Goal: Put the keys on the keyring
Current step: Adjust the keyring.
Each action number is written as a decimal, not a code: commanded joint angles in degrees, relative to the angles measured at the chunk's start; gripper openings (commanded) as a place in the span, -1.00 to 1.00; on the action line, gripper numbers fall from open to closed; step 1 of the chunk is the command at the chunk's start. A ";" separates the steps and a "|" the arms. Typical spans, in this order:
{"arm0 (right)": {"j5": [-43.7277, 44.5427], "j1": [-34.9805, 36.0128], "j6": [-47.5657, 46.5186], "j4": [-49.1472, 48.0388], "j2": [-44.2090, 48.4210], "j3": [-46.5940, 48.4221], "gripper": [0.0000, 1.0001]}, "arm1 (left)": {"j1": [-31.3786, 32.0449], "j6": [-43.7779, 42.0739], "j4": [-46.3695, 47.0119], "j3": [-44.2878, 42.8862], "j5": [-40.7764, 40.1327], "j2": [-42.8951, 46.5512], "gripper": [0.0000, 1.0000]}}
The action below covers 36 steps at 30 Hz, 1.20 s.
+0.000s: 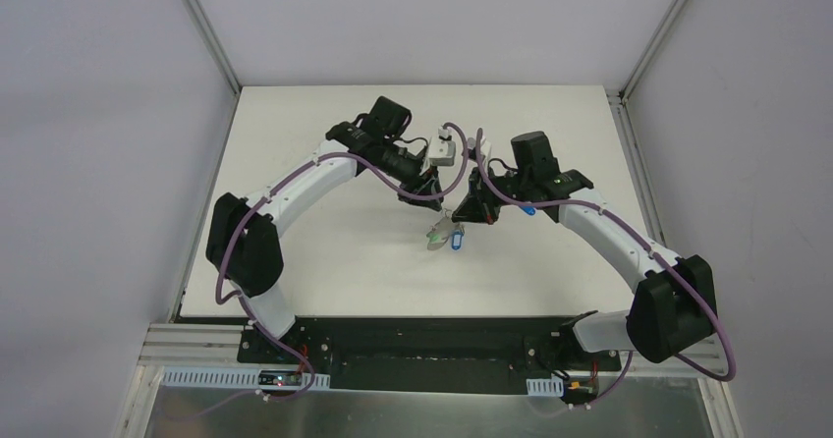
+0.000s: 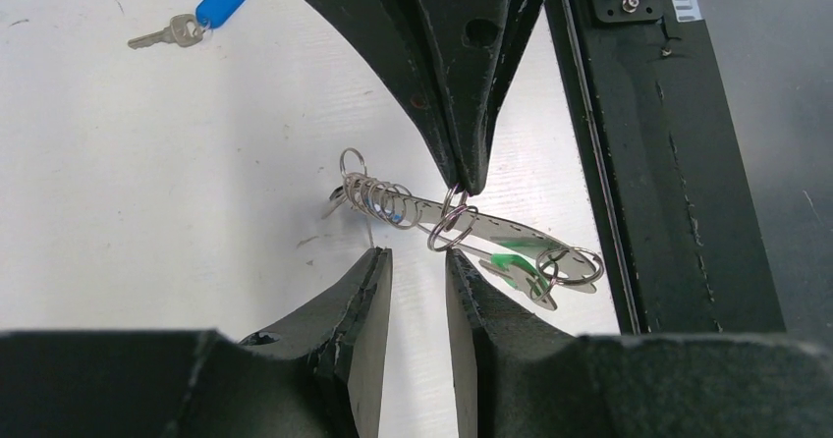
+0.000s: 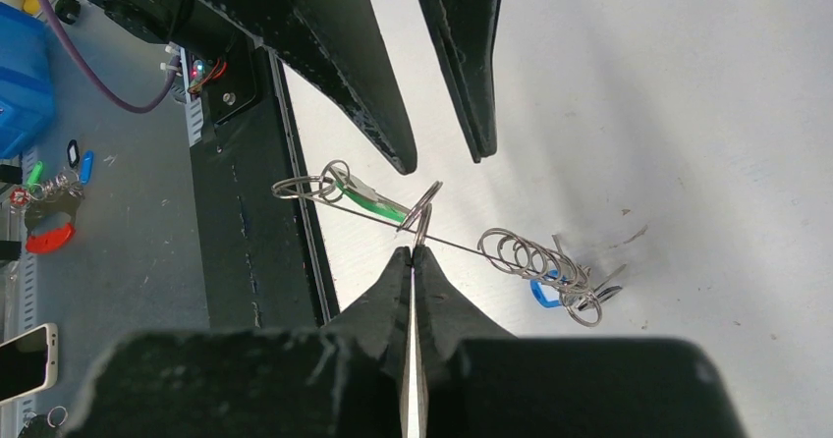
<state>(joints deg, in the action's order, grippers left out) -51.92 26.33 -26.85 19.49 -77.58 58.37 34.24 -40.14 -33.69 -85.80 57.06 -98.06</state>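
My right gripper [image 3: 413,251] is shut on a small metal ring [image 3: 424,212] of the keyring [image 2: 491,227] and holds it just above the table; it also shows in the top view [image 1: 472,210]. A cluster of linked rings [image 2: 378,197] hangs at one end of the keyring. The green key [image 2: 516,266] hangs from a ring at the other end. My left gripper [image 2: 417,261] is open, its fingertips just below the held ring, touching nothing. The blue key [image 2: 196,21] lies loose on the table, apart from both grippers; it also shows in the top view [image 1: 528,211].
The black base rail [image 2: 668,212] runs along the table's near edge, well away from the green key. Off the table, the right wrist view shows a blue box [image 3: 20,75], a phone [image 3: 25,359] and spare key tags [image 3: 59,178].
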 commanded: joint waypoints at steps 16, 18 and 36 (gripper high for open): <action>-3.71 -0.78 1.28 -2.82 0.16 0.08 -1.00 | 0.38 -2.40 -0.84 -3.23 7.15 -4.32 -0.44; -3.71 -0.82 1.28 -2.84 0.15 0.00 -1.00 | 0.55 -2.11 -0.76 -3.23 7.85 -4.50 -0.44; -3.54 -0.92 1.36 -3.07 0.39 -0.43 -1.00 | 0.48 -2.51 -2.46 -3.59 10.65 -4.57 -0.60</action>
<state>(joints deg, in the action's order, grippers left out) -53.30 25.69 -25.52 18.70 -77.58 58.24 34.15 -41.95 -35.07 -86.98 62.52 -102.13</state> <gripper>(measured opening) 0.005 0.238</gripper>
